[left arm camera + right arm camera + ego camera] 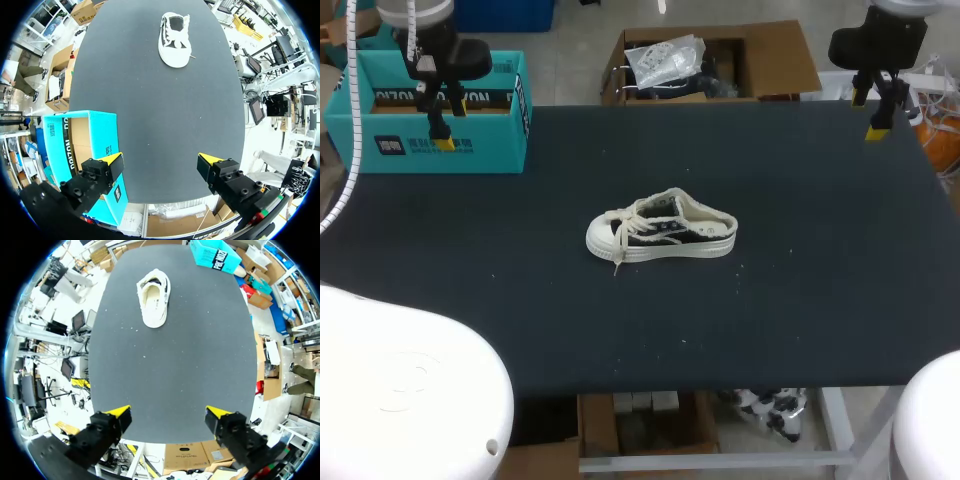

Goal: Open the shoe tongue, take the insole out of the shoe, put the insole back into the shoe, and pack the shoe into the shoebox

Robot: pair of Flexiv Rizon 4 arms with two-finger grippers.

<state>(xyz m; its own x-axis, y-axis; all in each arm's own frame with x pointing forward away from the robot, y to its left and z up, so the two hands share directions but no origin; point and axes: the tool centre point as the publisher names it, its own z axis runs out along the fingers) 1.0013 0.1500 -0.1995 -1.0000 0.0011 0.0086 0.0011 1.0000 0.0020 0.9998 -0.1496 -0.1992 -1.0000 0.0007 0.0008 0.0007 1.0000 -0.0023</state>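
Shoe [660, 232] sits upright on its sole near the middle of the dark table [800, 330], toe to the left and heel to the right. It is black canvas with a cream sole and cream trim. Its laces lie loose over the tongue, and one lace end trails onto the table just near of the toe. The insole is inside.

The teal shoebox [380, 150] stands at the far left corner of the table, well apart from the shoe, with its top open and brown cardboard showing inside.

The left gripper [161, 161] hangs over the table's left end, just near of the shoebox, its yellow-tipped fingers spread wide with nothing between them. The right gripper [167, 412] hangs over the right end of the table, also spread wide and holding nothing. Both are well apart from the shoe.
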